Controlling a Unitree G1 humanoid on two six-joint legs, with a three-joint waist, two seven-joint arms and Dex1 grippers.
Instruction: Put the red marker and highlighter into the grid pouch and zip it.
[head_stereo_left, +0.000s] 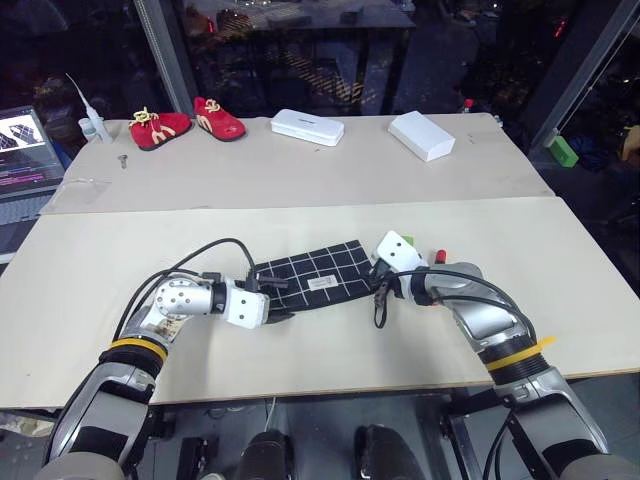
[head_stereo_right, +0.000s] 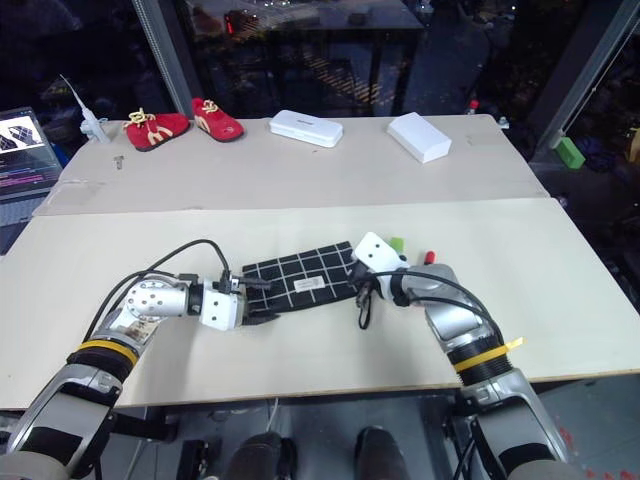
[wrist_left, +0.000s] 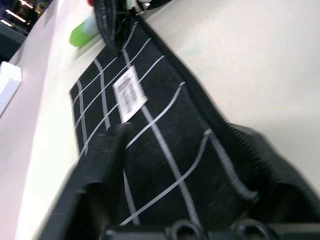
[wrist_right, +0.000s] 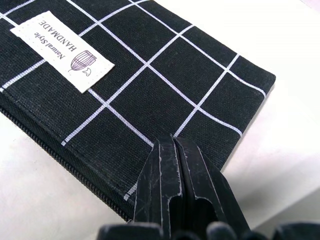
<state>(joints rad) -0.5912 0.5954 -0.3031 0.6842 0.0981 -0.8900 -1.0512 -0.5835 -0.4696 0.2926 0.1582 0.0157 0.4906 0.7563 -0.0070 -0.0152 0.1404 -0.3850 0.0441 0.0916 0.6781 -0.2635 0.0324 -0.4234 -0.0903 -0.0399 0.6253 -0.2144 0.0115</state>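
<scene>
Right now I have the grid pouch (head_stereo_left: 315, 273) flat on the tabletop (head_stereo_left: 90, 280), my left gripper (head_stereo_left: 278, 301) straddling one end, fingers apart, and my right gripper (wrist_right: 175, 187) pressed together on the other; next I need the zipper opened for the highlighter (wrist_left: 84, 33) and red marker (head_stereo_left: 439, 256) beside it.

The pouch (wrist_right: 150, 80) is black with thin white grid lines and a white label (wrist_right: 62, 50). The highlighter (wrist_left: 84, 32) is green. Far back, red shoes (head_stereo_left: 185, 124) carry yellow laces.
</scene>
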